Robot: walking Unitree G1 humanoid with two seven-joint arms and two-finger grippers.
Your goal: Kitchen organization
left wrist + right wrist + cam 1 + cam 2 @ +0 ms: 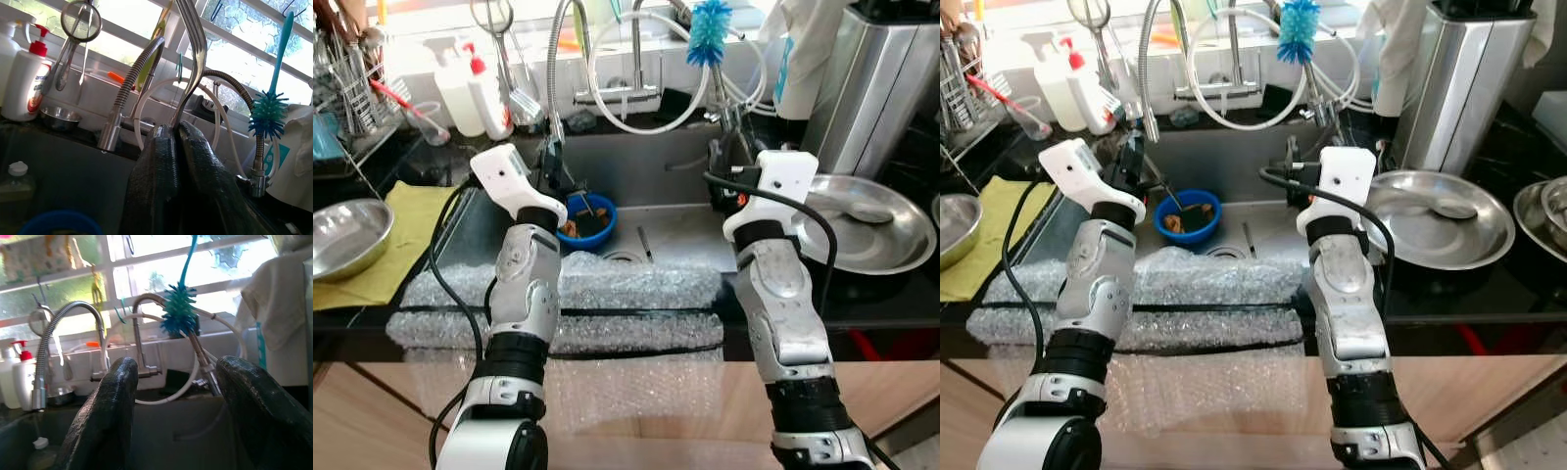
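- Left gripper [176, 142] over the left part of the sink [675, 166], fingers pressed together on the handle of a fork [193, 44]; tines point up toward the window
- Right gripper [178, 396] over the right part of the sink, fingers spread wide, nothing between them
- Blue bowl [586, 219] with brown scraps sits in the sink basin, just right of the left gripper
- Bubble wrap [636, 284] lies along the near sink edge, under both forearms
- Steel plate [876, 230] on the right counter, a spoon [1445, 208] lying in it
- Steel bowl [347, 235] on a yellow cloth [411, 220], left counter
- Blue bottle brush [709, 31] stands at the far side by the tap [631, 59]
- Soap bottle with red pump [489, 93] at far left
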